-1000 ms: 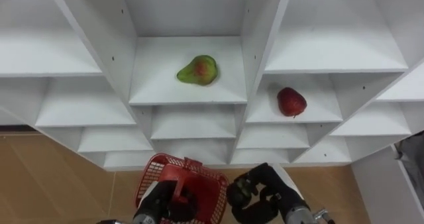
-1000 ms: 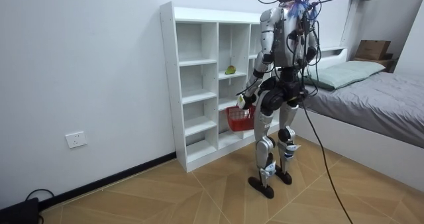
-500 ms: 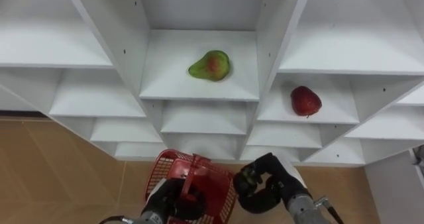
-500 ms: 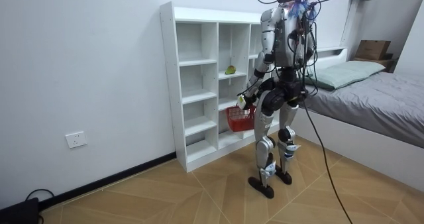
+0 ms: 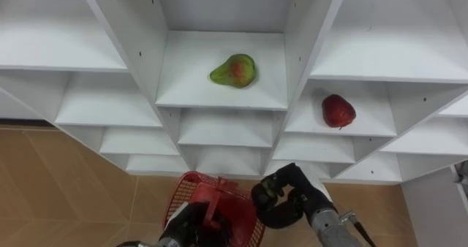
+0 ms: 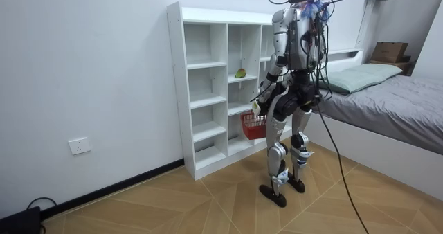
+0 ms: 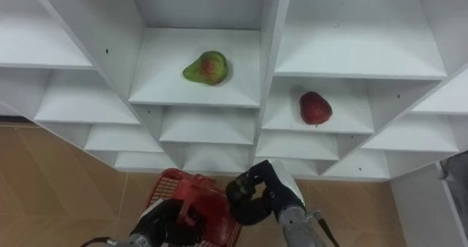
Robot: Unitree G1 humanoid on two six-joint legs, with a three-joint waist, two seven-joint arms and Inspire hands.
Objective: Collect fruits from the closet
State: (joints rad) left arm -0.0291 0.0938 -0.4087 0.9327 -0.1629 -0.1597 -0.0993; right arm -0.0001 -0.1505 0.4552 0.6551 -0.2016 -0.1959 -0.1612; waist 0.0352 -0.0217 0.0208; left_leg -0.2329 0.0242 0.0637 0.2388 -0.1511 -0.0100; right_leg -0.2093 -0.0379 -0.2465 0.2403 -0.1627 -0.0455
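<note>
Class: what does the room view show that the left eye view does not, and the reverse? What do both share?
The room view adds the bed, a socket and the robot standing at the shelves. The left eye view adds a red fruit, right of and below the green fruit, and the curled right robot hand holding a dark round fruit. Shared: shelves, green fruit, basket hanging from the left robot hand.

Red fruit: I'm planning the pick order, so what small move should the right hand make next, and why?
Probably move the right hand over the basket and open it, before going for the red fruit: the hand is curled around a dark round fruit, while the left hand holds the basket.
</note>
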